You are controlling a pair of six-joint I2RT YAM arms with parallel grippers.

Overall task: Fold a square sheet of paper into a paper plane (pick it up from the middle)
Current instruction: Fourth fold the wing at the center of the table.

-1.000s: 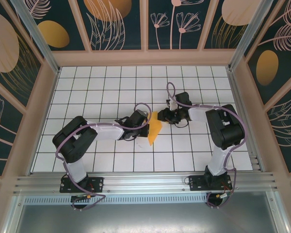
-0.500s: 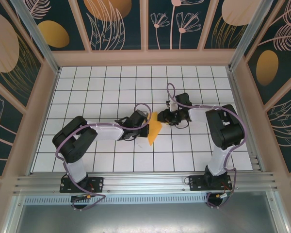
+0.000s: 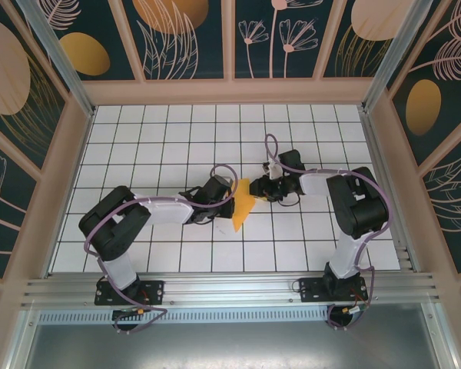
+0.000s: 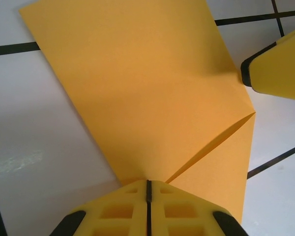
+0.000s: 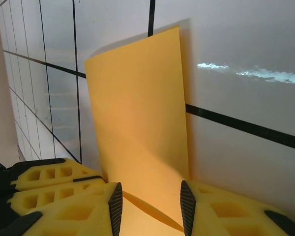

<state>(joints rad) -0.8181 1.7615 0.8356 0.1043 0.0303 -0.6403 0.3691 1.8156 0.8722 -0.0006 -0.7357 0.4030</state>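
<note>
The folded orange-yellow sheet (image 4: 152,88) sits mid-tabletop (image 3: 150,146). The left gripper (image 4: 148,183) has its fingers pressed together, pinching one edge. The right gripper (image 5: 151,187) has its fingers spread astride the opposite end. White tiles (image 3: 131,254) stretch wide around.

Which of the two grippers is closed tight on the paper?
The left gripper: its jaws meet, pinching the paper, while the right gripper shows a wide gap.

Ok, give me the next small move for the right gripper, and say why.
Probably close the right gripper on the paper sheet: its jaws stand apart with the sheet between them, while the left gripper is shut on the edge where the diagonal crease ends.
</note>
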